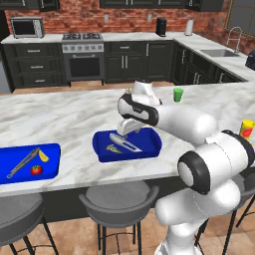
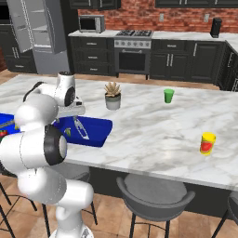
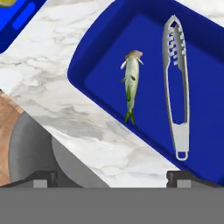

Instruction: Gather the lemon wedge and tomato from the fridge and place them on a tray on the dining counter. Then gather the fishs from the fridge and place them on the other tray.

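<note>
From the left base view, my pincer [image 1: 125, 130] hangs over a blue tray [image 1: 152, 145] on the dining counter [image 1: 74, 114]. From the right, no writing is legible. Hand view: tips apart, empty; one fish [image 3: 131, 83] beside tongs [image 3: 177, 78] (apart).

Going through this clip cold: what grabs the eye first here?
The white arm bends low over the marble dining counter, its open gripper hovering above a blue tray. In that tray lie one small fish and, beside it, silver tongs. A second blue tray, further left along the counter, holds the tomato, the lemon wedge and another pair of tongs.
</note>
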Controlling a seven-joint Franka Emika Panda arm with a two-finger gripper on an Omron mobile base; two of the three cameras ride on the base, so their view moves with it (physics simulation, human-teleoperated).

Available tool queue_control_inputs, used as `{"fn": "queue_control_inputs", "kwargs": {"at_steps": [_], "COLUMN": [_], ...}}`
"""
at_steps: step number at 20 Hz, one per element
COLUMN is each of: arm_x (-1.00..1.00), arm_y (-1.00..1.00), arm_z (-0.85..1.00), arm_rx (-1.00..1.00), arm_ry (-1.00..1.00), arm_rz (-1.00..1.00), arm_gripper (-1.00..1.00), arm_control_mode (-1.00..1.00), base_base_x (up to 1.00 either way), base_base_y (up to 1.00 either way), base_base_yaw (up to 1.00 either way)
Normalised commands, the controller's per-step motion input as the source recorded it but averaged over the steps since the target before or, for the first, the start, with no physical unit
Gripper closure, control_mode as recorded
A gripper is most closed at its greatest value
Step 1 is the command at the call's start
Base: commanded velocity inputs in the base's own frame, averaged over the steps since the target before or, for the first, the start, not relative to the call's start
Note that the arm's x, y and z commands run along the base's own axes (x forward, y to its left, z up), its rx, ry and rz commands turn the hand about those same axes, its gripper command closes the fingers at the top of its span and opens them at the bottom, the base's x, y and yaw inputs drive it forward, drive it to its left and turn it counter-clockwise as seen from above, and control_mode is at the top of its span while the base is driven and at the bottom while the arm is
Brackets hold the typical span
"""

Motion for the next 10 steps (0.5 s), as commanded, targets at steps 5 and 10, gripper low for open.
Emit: {"fn": "queue_control_inputs", "kwargs": {"at_steps": [5,10], "arm_x": [-0.67,-0.56], "arm_y": [-0.22,-0.20], "arm_z": [0.21,0.30], "arm_rx": [0.00,0.00], "arm_ry": [0.00,0.00], "arm_rz": [0.00,0.00], "arm_gripper": [-1.00,-1.00], "arm_control_mode": [-1.00,-1.00], "base_base_x": [0.00,0.00], "base_base_y": [0.00,0.00], "base_base_yaw": [0.00,0.00]}}
